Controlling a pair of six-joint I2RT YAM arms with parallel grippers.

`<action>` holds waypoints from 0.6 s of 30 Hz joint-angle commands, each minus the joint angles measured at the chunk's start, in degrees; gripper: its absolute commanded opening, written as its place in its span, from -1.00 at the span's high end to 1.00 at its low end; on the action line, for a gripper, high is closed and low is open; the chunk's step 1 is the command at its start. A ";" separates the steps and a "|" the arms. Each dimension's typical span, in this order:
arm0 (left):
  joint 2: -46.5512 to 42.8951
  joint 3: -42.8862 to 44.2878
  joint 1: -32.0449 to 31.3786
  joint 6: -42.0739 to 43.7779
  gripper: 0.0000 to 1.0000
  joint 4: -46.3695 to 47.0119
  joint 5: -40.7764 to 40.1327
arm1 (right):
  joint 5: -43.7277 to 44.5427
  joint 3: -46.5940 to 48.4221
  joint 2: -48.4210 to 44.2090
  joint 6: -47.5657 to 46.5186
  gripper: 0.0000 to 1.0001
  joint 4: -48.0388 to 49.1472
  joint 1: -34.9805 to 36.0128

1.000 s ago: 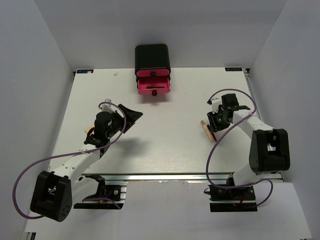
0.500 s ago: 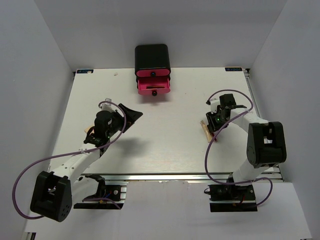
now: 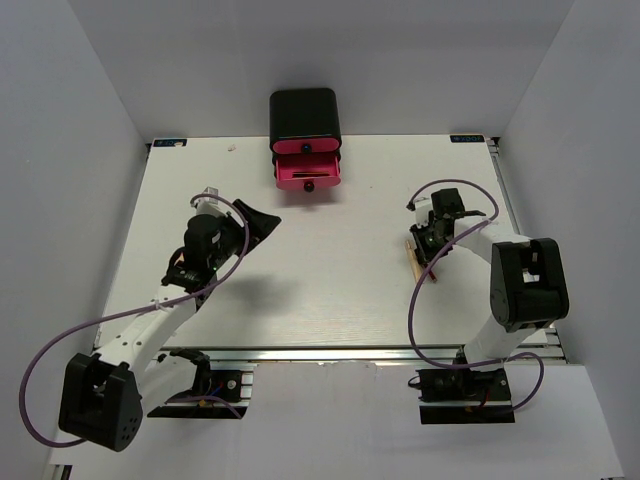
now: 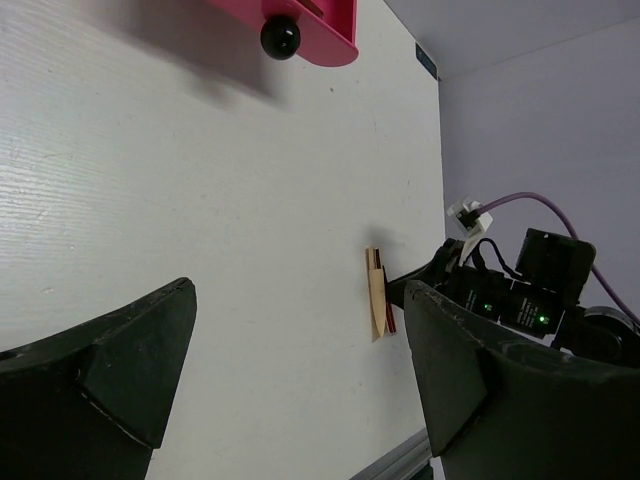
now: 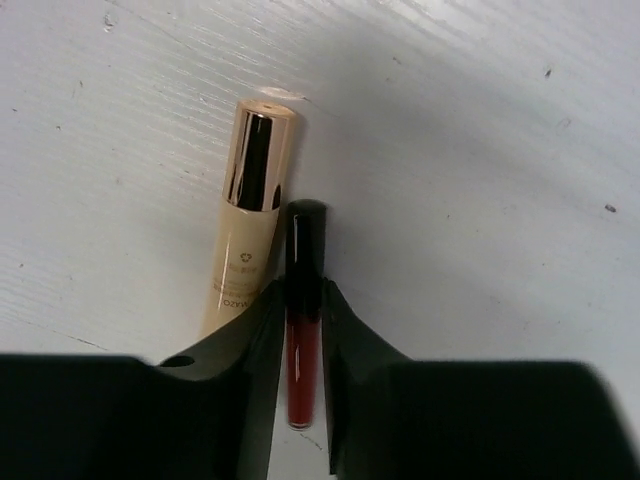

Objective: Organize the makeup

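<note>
The right gripper [image 5: 303, 292] is drawn narrow around the slim red stick [image 5: 303, 350], with one of its fingers [image 5: 262, 335] against each side of the stick, just below the black cap [image 5: 305, 225]. The stick lies flat on the white table [image 5: 480, 150]. Just beside it, on its left in the wrist view and parallel to it, lies a beige tube [image 5: 236, 275] with a gold cap [image 5: 258, 160]. The tube is outside the grip, its lower end next to the left finger. From above, this pair sits on the right side of the table, well apart from the black box [image 3: 304, 115] at the far edge, where a pink drawer [image 3: 308, 176] stands pulled out. The left gripper [image 4: 300, 300] is spread wide with nothing between its fingers, over the table's left half.
</note>
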 commanded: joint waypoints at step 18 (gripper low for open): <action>-4.18 1.66 0.47 1.51 -0.87 -2.99 -2.23 | -23.82 27.42 1.46 -27.65 1.00 2.59 10.45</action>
